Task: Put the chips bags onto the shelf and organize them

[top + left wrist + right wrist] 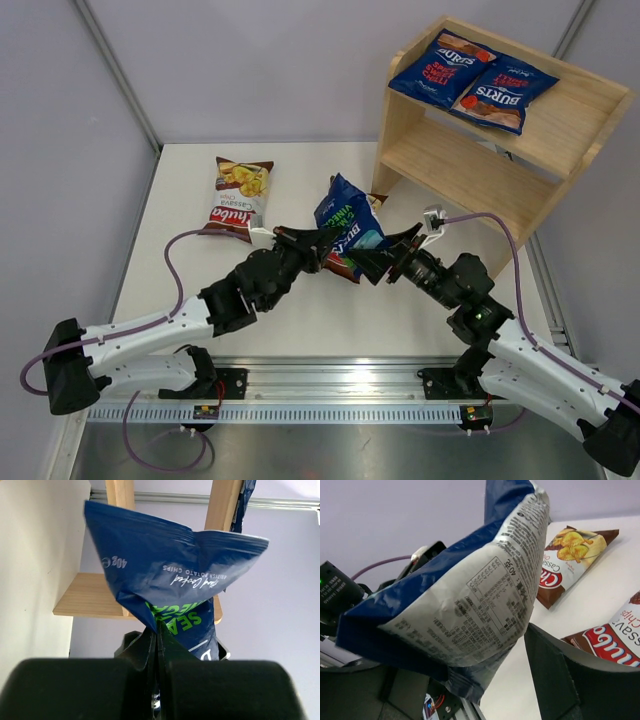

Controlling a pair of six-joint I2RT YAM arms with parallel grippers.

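Observation:
My left gripper (pixel 322 241) is shut on one edge of a dark blue Burts chips bag with green lettering (pixel 348 222), holding it up over the middle of the table. In the left wrist view the bag (pixel 170 575) rises out of the pinched jaws (pixel 158 632). My right gripper (pixel 378 256) stands open around the bag's other side; its silver printed back (pixel 470 595) fills the right wrist view, with a gap to the right finger (pixel 555 670). Two red-accented Burts bags (pixel 437 68) (pixel 505 92) lie on the top tier of the wooden shelf (pixel 470 160).
One brown-and-white Chuba bag (pixel 240 197) lies flat at the table's far left. A second Chuba bag (pixel 615 635) lies beneath the held bag, mostly hidden from above. The shelf's lower board (pixel 90 597) stands at the back right.

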